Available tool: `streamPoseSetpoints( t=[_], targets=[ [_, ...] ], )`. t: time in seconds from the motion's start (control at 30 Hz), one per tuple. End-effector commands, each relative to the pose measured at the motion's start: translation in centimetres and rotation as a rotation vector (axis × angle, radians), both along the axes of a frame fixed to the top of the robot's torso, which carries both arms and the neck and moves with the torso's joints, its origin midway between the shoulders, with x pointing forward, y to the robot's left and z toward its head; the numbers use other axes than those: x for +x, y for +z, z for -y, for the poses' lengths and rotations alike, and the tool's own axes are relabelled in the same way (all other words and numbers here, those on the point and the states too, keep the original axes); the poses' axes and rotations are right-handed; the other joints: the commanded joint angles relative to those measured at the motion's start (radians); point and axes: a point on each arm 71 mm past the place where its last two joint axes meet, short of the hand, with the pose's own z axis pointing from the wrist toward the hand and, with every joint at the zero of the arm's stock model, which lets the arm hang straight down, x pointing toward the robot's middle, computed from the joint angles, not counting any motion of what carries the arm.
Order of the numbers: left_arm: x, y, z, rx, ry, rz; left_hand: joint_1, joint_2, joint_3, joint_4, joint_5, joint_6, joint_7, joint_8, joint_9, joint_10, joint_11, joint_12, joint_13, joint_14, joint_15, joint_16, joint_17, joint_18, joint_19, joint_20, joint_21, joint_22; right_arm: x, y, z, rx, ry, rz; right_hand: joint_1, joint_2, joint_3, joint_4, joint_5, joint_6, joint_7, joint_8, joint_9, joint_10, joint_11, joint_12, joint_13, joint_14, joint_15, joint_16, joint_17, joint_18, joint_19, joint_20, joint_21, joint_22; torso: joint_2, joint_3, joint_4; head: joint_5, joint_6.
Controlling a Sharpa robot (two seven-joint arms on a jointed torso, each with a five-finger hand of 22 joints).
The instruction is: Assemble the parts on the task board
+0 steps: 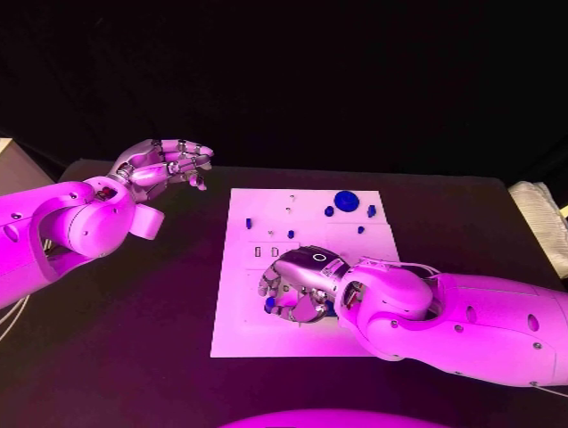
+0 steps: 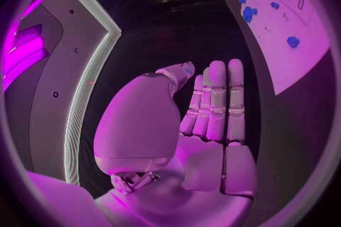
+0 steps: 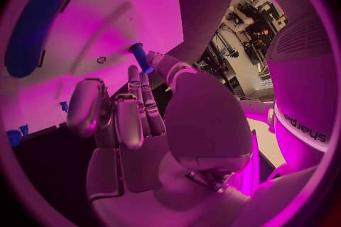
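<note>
My right hand [image 1: 300,283] is hovering over the near-left part of the task board [image 1: 312,334], fingers curled downward; in the right wrist view my fingertips [image 3: 145,62] are pinching a small blue part [image 3: 139,55] well above the white surface. A second blue part [image 1: 269,303] is lying on the board just beside this hand. Farther out, a round blue part [image 1: 347,201] and several smaller blue parts [image 1: 330,211] are sitting near the board's far edge, well apart from my right hand, with bare white board between. My left hand [image 1: 168,163] is resting above the black table [image 1: 129,339] off the board's far-left corner, holding nothing, its fingers [image 2: 217,96] lying straight and side by side. Open table is surrounding the board on the left and near sides.
</note>
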Motion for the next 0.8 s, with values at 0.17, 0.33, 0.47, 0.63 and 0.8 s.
streamPoseSetpoints(
  t=[0.17, 0.33, 0.47, 0.63, 0.8],
  targets=[
    [-0.07, 0.10, 0.22, -0.009, -0.019, 0.005, -0.006, -0.002, 0.000, -0.004, -0.004, -0.008, 0.020, -0.003, -0.001, -0.003, 0.000, -0.001, -0.001, 0.000, 0.007, 0.004, -0.001, 0.013, 0.007, 0.001, -0.005, -0.001, -0.14, 0.04, -0.12, 0.004, 0.012, 0.012, 0.003, 0.022, 0.040, 0.010, -0.027, 0.050, -0.010, 0.022, 0.012, 0.042, -0.010, 0.007, 0.002, 0.035, -0.012, 0.011, 0.011, -0.015, 0.016, -0.005, 0.034, 0.090, 0.001, 0.0011, -0.0002, 0.000, -0.002],
    [-0.09, 0.10, 0.26, -0.013, -0.021, 0.003, -0.007, -0.001, -0.001, -0.005, -0.004, -0.008, 0.020, -0.003, -0.003, -0.004, 0.001, 0.000, -0.003, 0.000, 0.008, 0.004, -0.002, 0.013, 0.007, 0.002, -0.006, -0.002, -0.11, -0.09, -0.17, -0.011, 0.016, 0.011, 0.012, 0.033, 0.064, 0.008, -0.057, 0.075, -0.018, 0.034, 0.021, 0.064, -0.018, 0.007, 0.005, 0.036, -0.019, 0.013, 0.014, -0.017, 0.018, -0.011, 0.045, 0.097, 0.000, 0.0005, -0.0005, -0.002, -0.002],
    [-0.09, 0.10, 0.26, -0.014, -0.021, 0.002, -0.007, -0.001, -0.001, -0.005, -0.004, -0.008, 0.020, -0.003, -0.003, -0.004, 0.001, 0.000, -0.003, 0.000, 0.008, 0.004, -0.002, 0.013, 0.007, 0.002, -0.006, -0.002, -0.09, -0.17, -0.27, -0.020, 0.018, 0.008, 0.006, 0.032, 0.067, 0.011, -0.064, 0.081, -0.018, 0.038, 0.024, 0.066, -0.017, 0.003, 0.004, 0.036, -0.019, 0.014, 0.016, -0.017, 0.018, -0.012, 0.044, 0.098, 0.000, 0.0000, -0.0011, -0.003, -0.003],
    [-0.10, 0.10, 0.26, -0.015, -0.021, 0.001, -0.007, -0.001, -0.002, -0.005, -0.004, -0.008, 0.021, -0.003, -0.003, -0.004, 0.001, 0.000, -0.003, 0.000, 0.008, 0.004, -0.002, 0.013, 0.007, 0.002, -0.007, -0.002, -0.11, -0.34, -0.43, -0.029, 0.019, 0.002, -0.022, 0.007, 0.060, 0.024, -0.053, 0.068, -0.013, 0.031, 0.024, 0.053, -0.011, -0.012, 0.002, 0.035, -0.015, 0.013, 0.012, -0.016, 0.015, -0.012, 0.037, 0.097, 0.000, -0.0001, 0.0001, -0.005, -0.005],
    [-0.11, 0.09, 0.16, -0.014, -0.018, -0.001, -0.007, -0.001, -0.002, -0.005, -0.004, -0.008, 0.021, -0.003, -0.003, -0.004, 0.001, 0.000, -0.003, 0.000, 0.008, 0.004, -0.002, 0.013, 0.007, 0.002, -0.007, -0.002, -0.09, -0.56, -0.45, -0.039, 0.014, -0.003, -0.033, -0.006, 0.052, 0.029, -0.044, 0.053, -0.008, 0.023, 0.022, 0.041, -0.007, -0.019, 0.002, 0.034, -0.011, 0.012, 0.008, -0.016, 0.014, -0.009, 0.032, 0.096, -0.001, -0.0001, 0.0004, -0.005, -0.005]
  ],
)
